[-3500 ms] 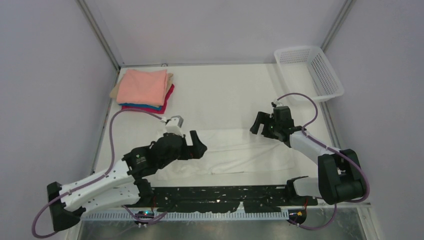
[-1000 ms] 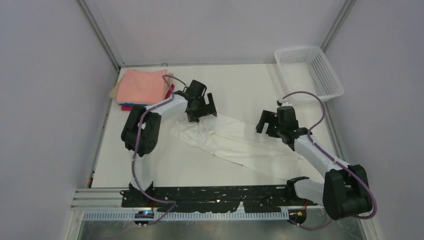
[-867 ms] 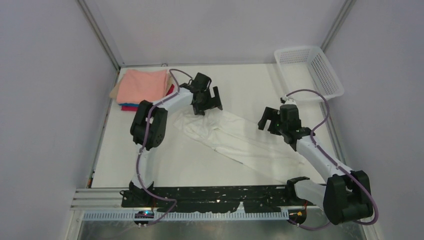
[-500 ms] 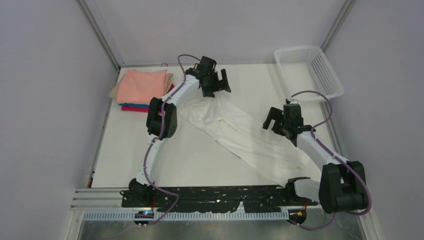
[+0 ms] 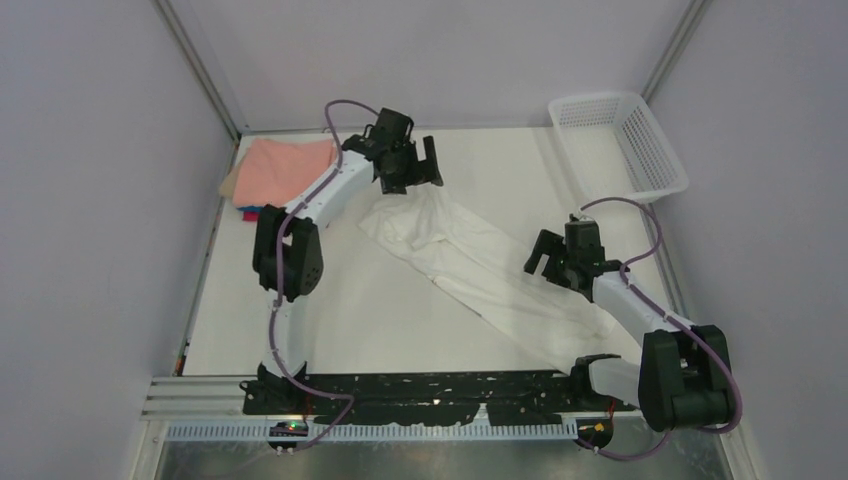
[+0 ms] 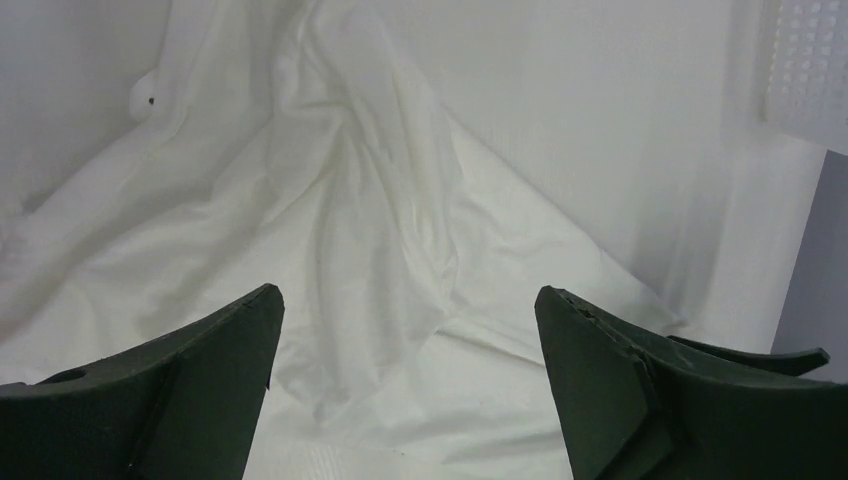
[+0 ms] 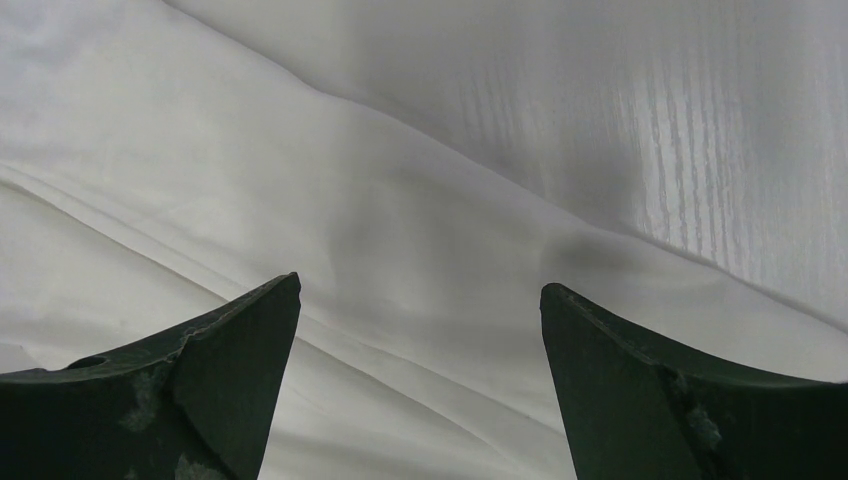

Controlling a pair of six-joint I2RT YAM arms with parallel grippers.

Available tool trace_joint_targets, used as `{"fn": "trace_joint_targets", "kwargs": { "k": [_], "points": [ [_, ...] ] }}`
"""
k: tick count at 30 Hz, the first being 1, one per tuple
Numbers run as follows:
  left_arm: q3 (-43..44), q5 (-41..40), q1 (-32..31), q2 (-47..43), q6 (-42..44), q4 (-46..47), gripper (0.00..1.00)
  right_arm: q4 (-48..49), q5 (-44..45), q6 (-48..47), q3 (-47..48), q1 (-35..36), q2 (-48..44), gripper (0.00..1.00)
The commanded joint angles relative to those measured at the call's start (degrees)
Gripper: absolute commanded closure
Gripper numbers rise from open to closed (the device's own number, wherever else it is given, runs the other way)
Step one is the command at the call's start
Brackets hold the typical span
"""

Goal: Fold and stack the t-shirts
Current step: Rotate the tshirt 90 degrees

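White table, shirt lying crumpled diag. across it, far-left to near-right.
My L gripper & R gripper both gape empty over the shirt; folded stack at far-left corner.

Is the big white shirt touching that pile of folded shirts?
Apart. The top view shows bare table between the white shirt and the pile.

One loose shirt, one stack, one basket
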Motion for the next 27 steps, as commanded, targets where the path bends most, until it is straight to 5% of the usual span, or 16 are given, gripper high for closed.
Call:
{"fn": "trace_joint_targets", "kwargs": {
  "k": [1, 6, 9, 20, 27],
  "points": [
    [-8.4, -4.8, -2.8, -9.5, 0.7, -0.2, 0.00, -0.8, 0.6, 1.2, -1.9, -0.1, -0.7, 0.05],
    [-21.9, 3.3, -3.8, -10.8, -5.4, 6.9, 0.00, 0.4, -2.0, 2.3, -2.5, -0.1, 1.9, 0.05],
    [-22.0, 0.4, -3.9, -8.4, -6.9, 6.6, 0.00, 0.7, -5.3, 2.5, -2.7, 0.0, 2.7, 0.05],
    [3.5, 1.0, -0.5, 10.8, -5.3, -11.3, 0.00, -1.2, -10.7, 2.7, -4.6, 1.5, 1.4, 0.05],
    [25.0, 8.7, 4.9, 21.5, -3.0, -16.2, 0.00, -2.0, -14.7, 6.1, -2.6, 12.4, 2.9, 0.05]
  ]
}}
